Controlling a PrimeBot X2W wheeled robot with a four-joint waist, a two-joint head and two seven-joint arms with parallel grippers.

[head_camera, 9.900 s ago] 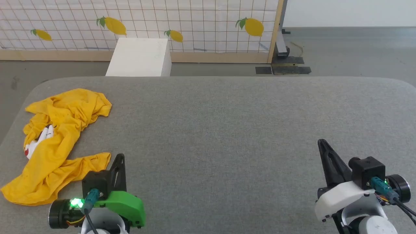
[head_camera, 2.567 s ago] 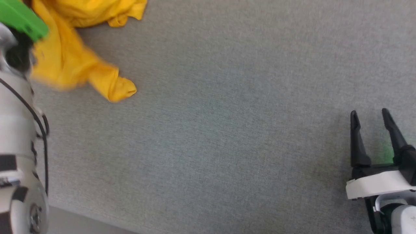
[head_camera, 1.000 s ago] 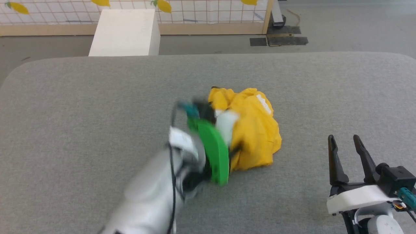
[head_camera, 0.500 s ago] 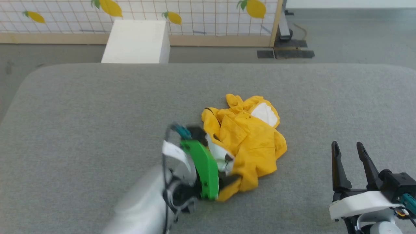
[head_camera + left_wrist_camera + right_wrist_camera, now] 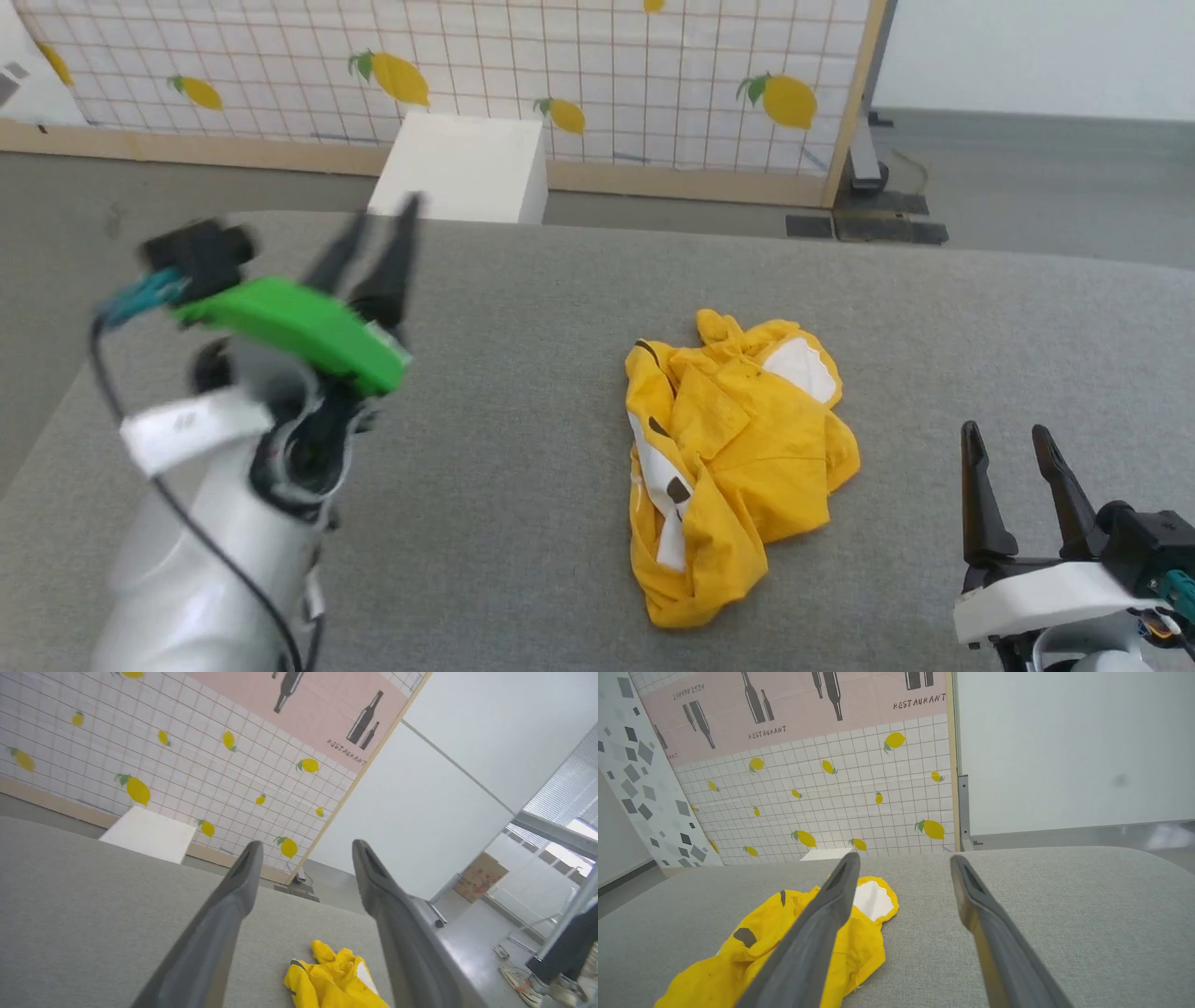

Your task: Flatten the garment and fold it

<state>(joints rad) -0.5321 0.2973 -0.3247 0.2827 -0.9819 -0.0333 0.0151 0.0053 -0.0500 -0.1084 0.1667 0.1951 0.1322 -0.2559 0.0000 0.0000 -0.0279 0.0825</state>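
While the mustard T-shirt (image 5: 738, 448) lies crumpled at the middle of the grey table (image 5: 523, 280), limp and light, your left gripper (image 5: 383, 219) and right gripper (image 5: 1006, 432) both gape empty. Pinch an outer edge; the hem is probably buried.

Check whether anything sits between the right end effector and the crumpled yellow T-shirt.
Nothing visible does: bare grey fabric tabletop lies between the right end effector and the crumpled mustard-yellow printed T-shirt.

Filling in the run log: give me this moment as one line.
garment: crumpled heap on table | left pincer: open, empty, above table | right pincer: open, empty | fold: not started
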